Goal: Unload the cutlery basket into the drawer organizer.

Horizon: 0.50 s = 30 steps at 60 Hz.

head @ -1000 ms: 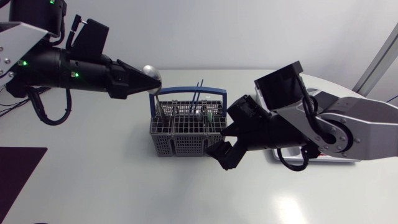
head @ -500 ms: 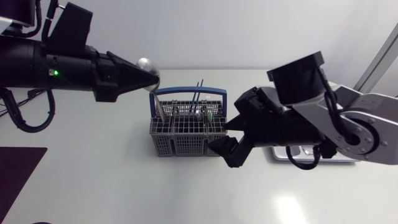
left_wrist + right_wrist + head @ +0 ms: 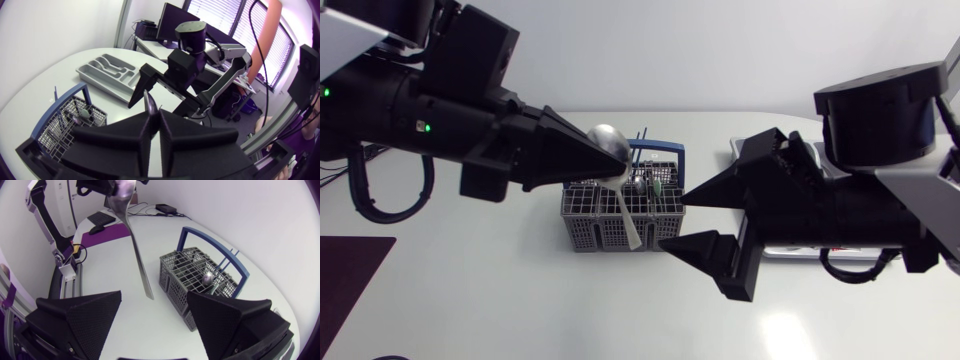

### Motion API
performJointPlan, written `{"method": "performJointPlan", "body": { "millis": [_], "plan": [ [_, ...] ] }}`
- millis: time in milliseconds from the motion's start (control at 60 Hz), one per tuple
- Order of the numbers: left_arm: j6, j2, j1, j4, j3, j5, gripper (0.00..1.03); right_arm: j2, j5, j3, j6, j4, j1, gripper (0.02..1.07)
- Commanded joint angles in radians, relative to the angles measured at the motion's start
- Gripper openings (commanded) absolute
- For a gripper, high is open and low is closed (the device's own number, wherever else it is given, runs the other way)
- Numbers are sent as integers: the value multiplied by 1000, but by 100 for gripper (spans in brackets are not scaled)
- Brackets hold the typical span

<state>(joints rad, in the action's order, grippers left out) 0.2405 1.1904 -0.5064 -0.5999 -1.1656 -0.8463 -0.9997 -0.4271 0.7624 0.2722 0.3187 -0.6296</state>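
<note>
My left gripper [image 3: 610, 160] is shut on a metal spoon [image 3: 625, 205], just below its bowl. The handle hangs down over the grey cutlery basket [image 3: 595, 232] with the blue handle [image 3: 666, 149]. In the left wrist view the shut fingertips [image 3: 150, 131] pinch the spoon [image 3: 148, 101] edge-on. My right gripper [image 3: 688, 218] stands open just right of the basket. In its own view the spoon [image 3: 136, 247] hangs ahead of the open right gripper [image 3: 155, 297], beside the basket [image 3: 192, 280]. The grey drawer organizer [image 3: 112, 70] lies to the right of the basket, mostly hidden under my right arm in the head view.
More cutlery stands in the basket: another spoon [image 3: 209, 275] and thin dark pieces [image 3: 640, 155]. A dark purple mat [image 3: 350, 275] lies at the table's left edge. Bare white table [image 3: 520, 300] lies in front of the basket.
My left gripper has lifted the spoon out of the basket and carried it rightwards. My right arm has risen, its gripper staying open.
</note>
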Motion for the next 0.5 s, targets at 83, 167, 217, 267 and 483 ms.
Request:
{"method": "performJointPlan", "body": {
  "millis": [83, 167, 217, 267, 483],
  "plan": [
    [28, 61, -46, -38, -86, -63, 5, 35, -67, -57, 38, 11, -33, 96],
    [49, 83, -69, -61, -103, -74, 5, 46, -93, -64, 65, 19, -32, 96],
    [65, 98, -84, -81, -118, -76, 5, 49, -104, -71, 88, 23, -27, 96],
    [80, 107, -95, -97, -128, -76, 5, 53, -116, -78, 110, 23, -19, 96],
    [181, 167, -126, -192, -177, -76, 5, 70, -167, -101, 196, 33, 10, 91]
  ]
}}
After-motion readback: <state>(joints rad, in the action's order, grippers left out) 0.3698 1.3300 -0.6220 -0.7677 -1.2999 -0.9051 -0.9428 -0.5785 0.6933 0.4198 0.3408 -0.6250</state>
